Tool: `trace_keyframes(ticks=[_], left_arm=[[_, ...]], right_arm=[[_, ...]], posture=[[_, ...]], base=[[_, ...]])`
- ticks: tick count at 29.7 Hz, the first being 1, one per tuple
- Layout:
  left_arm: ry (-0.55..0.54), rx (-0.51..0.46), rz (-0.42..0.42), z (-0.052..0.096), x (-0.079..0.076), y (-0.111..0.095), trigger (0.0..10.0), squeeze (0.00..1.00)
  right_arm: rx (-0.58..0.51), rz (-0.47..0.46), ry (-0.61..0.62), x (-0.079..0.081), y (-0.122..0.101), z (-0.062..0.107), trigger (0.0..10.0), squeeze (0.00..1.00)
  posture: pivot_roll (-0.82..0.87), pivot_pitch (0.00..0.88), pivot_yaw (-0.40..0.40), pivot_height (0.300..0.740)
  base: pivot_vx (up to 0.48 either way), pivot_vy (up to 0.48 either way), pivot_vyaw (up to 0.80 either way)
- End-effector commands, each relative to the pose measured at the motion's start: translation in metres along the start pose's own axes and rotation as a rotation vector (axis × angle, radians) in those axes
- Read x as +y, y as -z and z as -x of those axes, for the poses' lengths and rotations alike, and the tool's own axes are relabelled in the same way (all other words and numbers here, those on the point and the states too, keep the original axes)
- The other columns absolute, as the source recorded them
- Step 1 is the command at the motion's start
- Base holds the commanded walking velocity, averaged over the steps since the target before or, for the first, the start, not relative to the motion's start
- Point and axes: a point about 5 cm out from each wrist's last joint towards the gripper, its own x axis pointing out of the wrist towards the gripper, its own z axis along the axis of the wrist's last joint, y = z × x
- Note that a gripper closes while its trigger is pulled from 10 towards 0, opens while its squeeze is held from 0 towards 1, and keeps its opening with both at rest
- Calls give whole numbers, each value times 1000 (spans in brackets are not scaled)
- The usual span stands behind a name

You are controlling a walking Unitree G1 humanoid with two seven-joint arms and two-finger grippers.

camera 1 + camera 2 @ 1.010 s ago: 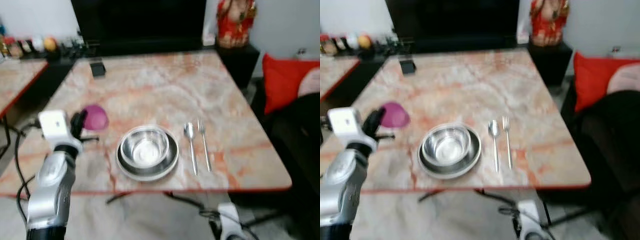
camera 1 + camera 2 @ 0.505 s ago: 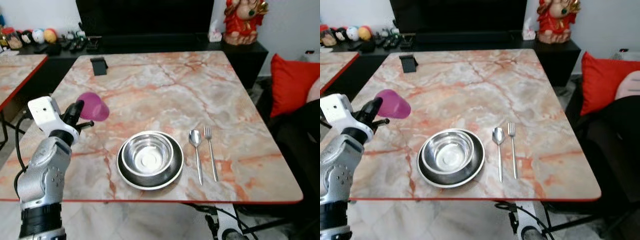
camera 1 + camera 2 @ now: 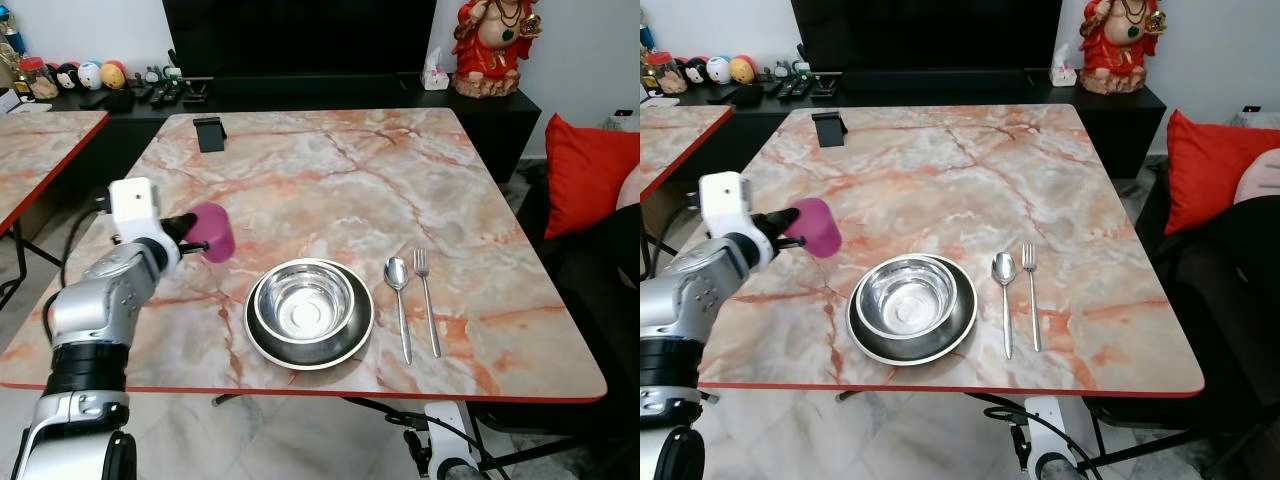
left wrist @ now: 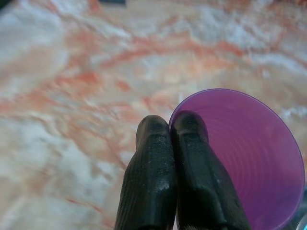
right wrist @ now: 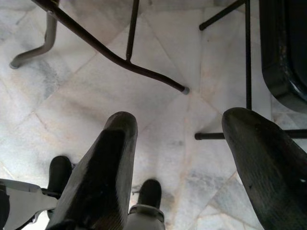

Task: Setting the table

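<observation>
One purple plastic cup [image 3: 212, 231] hangs over the marble table [image 3: 330, 170], its rim pinched between the clenched fingers of the left gripper [image 4: 170, 139], just left of the steel bowl [image 3: 304, 300] nested in a dark plate [image 3: 352, 345]. Spoon [image 3: 398, 300] and fork [image 3: 427, 305] lie to the plate's right. Carried sideways, the cup's long axis runs roughly level, mouth toward the wrist; it likely needs righting before landing beside the plate. The right gripper [image 5: 184, 158] hangs spread apart above the floor.
</observation>
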Motion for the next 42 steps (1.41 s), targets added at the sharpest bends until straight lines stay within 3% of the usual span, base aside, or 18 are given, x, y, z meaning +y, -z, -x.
trace_keyframes(ticks=[1,13,39,40,41,42], left_arm=[[6,26,-9,-4,-4,-4,10000,0],[-31,109,-11,-12,-6,6,10000,0],[-66,136,-48,-17,-13,13,10000,0],[-67,136,-47,-17,-13,13,10000,247],[-68,136,-46,-17,-13,13,10000,737],[-70,136,-43,-17,-13,13,10000,1000]], right_arm=[[-8,-12,7,0,-3,-1,10000,0],[12,-13,9,-3,2,0,10000,0],[22,-16,11,-4,5,1,10000,0],[14,-16,10,-3,3,1,10000,0],[6,-15,10,-2,1,0,10000,0],[0,-15,9,-1,-1,0,10000,0]], posture=[[-59,0,36,740],[-58,0,32,740],[-61,0,33,740],[-61,0,33,740],[-61,0,32,740],[-60,0,32,740]], base=[[0,0,0],[0,0,0],[0,0,0],[0,0,0],[0,0,0],[0,0,0]])
